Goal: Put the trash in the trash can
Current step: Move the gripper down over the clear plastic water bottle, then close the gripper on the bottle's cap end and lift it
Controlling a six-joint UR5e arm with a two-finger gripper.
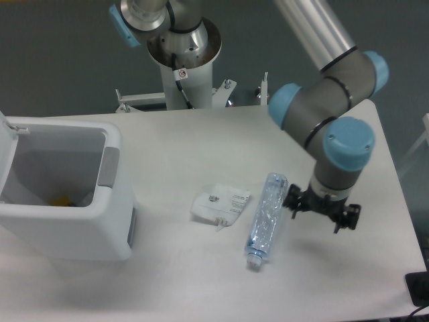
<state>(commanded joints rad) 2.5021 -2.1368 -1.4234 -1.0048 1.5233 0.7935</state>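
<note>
bottle [266, 217] lies beside wrapper [220, 204], print unreadable; hand [320, 210] open, empty.

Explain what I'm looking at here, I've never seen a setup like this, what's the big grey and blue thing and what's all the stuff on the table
The grey and blue thing is a robot arm with several joints, bolted to a stand behind the white table. The one picture comes from a fixed camera looking down at the table from the front. At the arm's end is a black gripper with two fingers; it holds nothing and hangs beside the bottle. The fingers are open. On the table lie a crushed clear plastic bottle with a blue cap and, to its left, a flat crumpled white wrapper. At the far left stands a white trash can with its lid up; something small and yellow lies inside.
</note>
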